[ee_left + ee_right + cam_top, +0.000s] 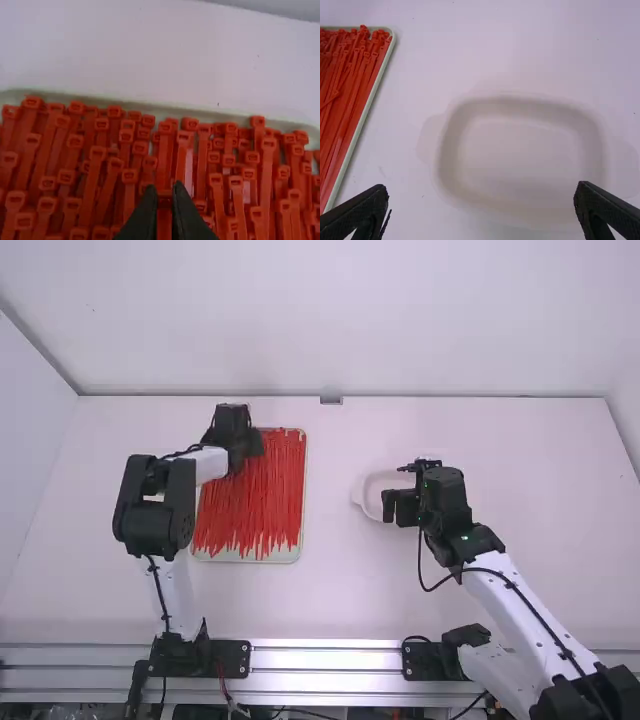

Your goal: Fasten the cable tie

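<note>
A lot could go wrong here. The orange cable ties [255,495] lie packed in a big pile on the tray [245,558], side by side and on top of each other. The left gripper [164,189] is down in the pile at the far end of the tray. Its two fingers are pinched close together with one cable tie [164,220] between them, so I think it is grasping that tie.

The ties are thin and smooth. If the pinch is only on the edge, the tie may slip out when the arm lifts. The ties next to it touch it on both sides, so one could get caught and come up too. Then there would be two ties, or one would fall on the table [480,440]. The grip also seems to be near the head end. The long tail may hang and swing, and that would make it hard for the other arm to catch.

The right gripper [481,190] is well apart from the pile. Its fingers are spread wide and hold nothing. It hangs over the white dish [520,155], which has nothing in it. The tray's edge is off to one side of it.

So the tie is between the left jaws, with other ties pressed against it, and it is far from the right jaws. The tie is not looped yet.
</note>
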### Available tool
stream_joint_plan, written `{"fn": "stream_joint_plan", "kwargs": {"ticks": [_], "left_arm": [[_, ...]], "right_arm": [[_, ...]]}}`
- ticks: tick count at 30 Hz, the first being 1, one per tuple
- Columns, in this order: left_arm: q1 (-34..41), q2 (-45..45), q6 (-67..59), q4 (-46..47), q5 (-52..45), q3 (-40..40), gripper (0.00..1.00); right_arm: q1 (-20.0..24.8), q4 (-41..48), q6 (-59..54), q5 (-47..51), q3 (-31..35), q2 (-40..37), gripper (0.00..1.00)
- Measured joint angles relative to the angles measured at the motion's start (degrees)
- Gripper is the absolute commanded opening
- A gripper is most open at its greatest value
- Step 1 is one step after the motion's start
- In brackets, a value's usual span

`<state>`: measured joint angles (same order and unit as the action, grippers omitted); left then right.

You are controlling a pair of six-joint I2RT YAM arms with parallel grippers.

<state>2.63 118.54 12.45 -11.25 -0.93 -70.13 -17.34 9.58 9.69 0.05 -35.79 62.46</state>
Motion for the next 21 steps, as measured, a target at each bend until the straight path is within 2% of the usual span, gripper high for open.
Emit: {"fn": "stream_joint_plan", "kwargs": {"ticks": [7, 21], "left_arm": [[0.0, -3.2, 0.0, 0.3, 1.2, -2.9, 0.03], [-0.2, -23.8, 0.0, 7.0, 1.3, -3.7, 0.02]], "right_arm": [[0.0, -0.2, -0.3, -0.2, 0.0, 0.0, 0.99], [0.0, -0.4, -0.9, -0.3, 0.0, 0.0, 0.99]]}}
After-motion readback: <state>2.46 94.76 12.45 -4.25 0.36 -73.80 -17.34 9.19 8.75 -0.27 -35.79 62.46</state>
